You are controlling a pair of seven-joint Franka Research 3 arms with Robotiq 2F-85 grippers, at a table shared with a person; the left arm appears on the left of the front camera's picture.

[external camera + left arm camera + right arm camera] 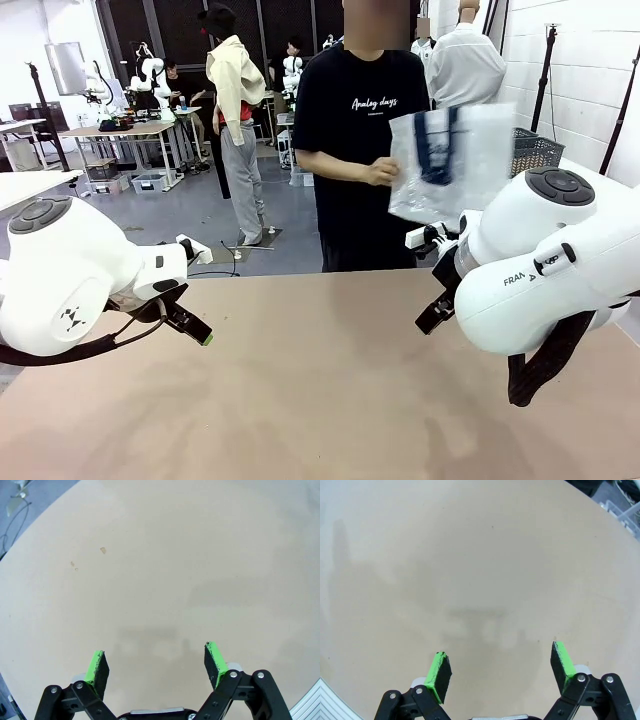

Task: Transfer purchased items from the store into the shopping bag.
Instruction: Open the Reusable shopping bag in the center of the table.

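Fingers (97,667) spread wide, left gripper (156,655) and right gripper (500,666) empty.
Person's hand (380,172) holds up the shopping bag (450,165) (probably offering it); 2 arms hover above the table (320,400).

Tan table (320,400), grey lattice basket (540,152), person's black T-shirt (360,135)

Right gripper (499,671) (jaws wide apart) above bare table (470,555)

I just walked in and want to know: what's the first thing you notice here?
A person at the far side of the table holds up a see-through shopping bag with navy handles. Nearer, a big white left arm and right arm hang over it, the left gripper and right gripper both wide open and empty.
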